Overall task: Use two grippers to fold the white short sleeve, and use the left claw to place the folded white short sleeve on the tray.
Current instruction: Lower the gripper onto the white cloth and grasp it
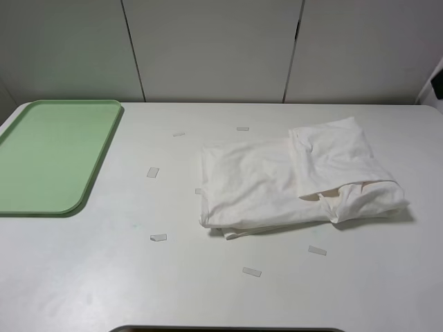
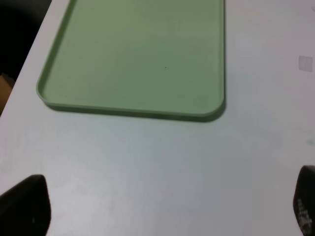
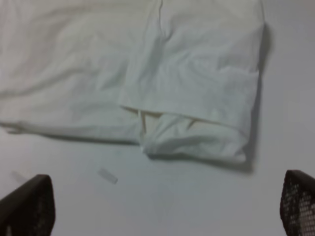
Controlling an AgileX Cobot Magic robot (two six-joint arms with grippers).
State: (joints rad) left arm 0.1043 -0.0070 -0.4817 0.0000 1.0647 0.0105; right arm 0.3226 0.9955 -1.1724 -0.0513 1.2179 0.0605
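Note:
The white short sleeve point(image 1: 297, 180) lies folded into a thick bundle on the table, right of centre; a smaller folded flap sits on top of its right part. In the right wrist view the short sleeve point(image 3: 147, 73) fills the upper frame. The pale-green tray point(image 1: 52, 155) lies at the far left and holds nothing; the left wrist view shows the tray point(image 2: 133, 59) too. Neither arm shows in the exterior view. My left gripper point(image 2: 162, 209) is open over bare table near the tray's short edge. My right gripper point(image 3: 167, 209) is open, apart from the bundle's edge.
Several small clear tape marks point(image 1: 153, 172) are stuck to the white table point(image 1: 104, 277) around the shirt. A grey panelled wall point(image 1: 208, 48) stands behind the table. A dark edge point(image 1: 228, 329) shows at the table's front.

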